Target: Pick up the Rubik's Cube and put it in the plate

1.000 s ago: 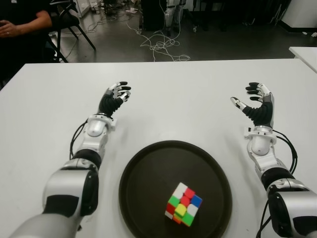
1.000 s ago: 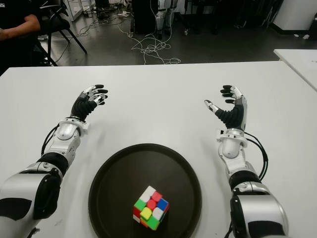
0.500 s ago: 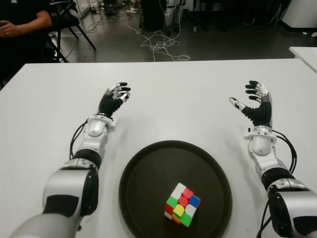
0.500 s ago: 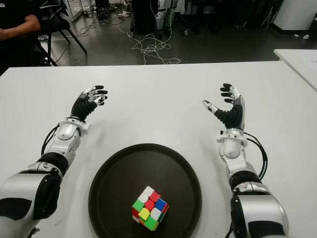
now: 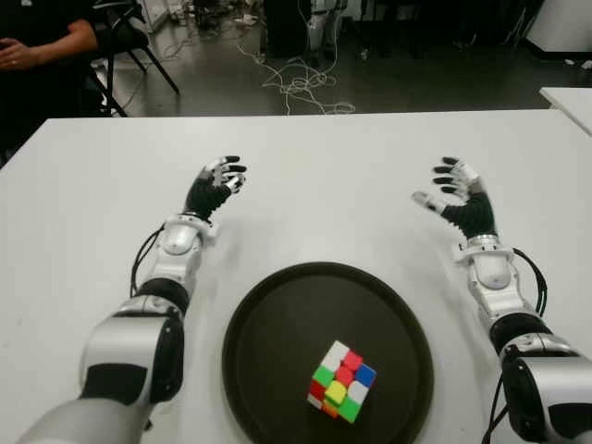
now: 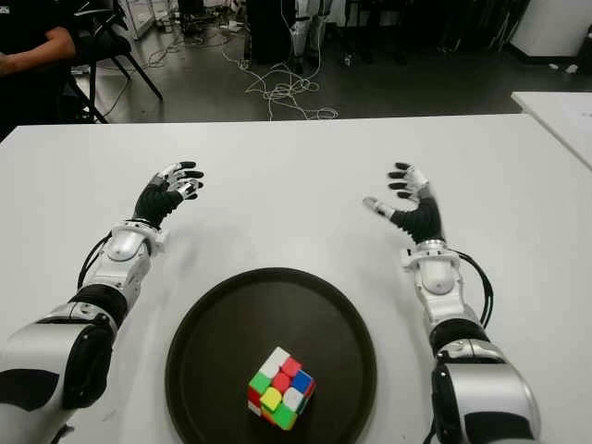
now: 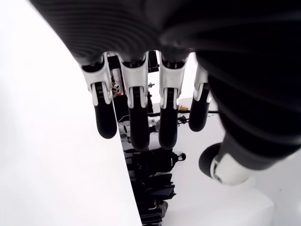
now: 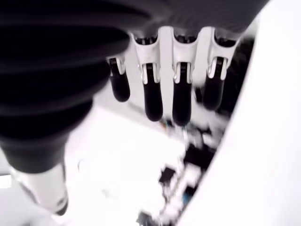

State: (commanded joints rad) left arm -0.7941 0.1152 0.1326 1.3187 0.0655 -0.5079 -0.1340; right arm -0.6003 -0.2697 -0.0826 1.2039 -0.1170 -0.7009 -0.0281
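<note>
The Rubik's Cube sits inside the round dark plate, toward its near side, tilted on a corner-like angle. No hand touches it. My left hand is out over the white table, beyond the plate's left edge, fingers spread and holding nothing. My right hand is raised beyond the plate's right edge, fingers spread and bare as well. The left wrist view shows fingers extended with nothing between them; the right wrist view shows fingers the same way.
The white table spreads around the plate. A second white table corner shows at the far right. A person's arm and a chair are at the far left, with cables on the floor behind.
My right hand has moved left and slightly down toward the table. The cube has not moved within the plate. My left hand has barely moved.
</note>
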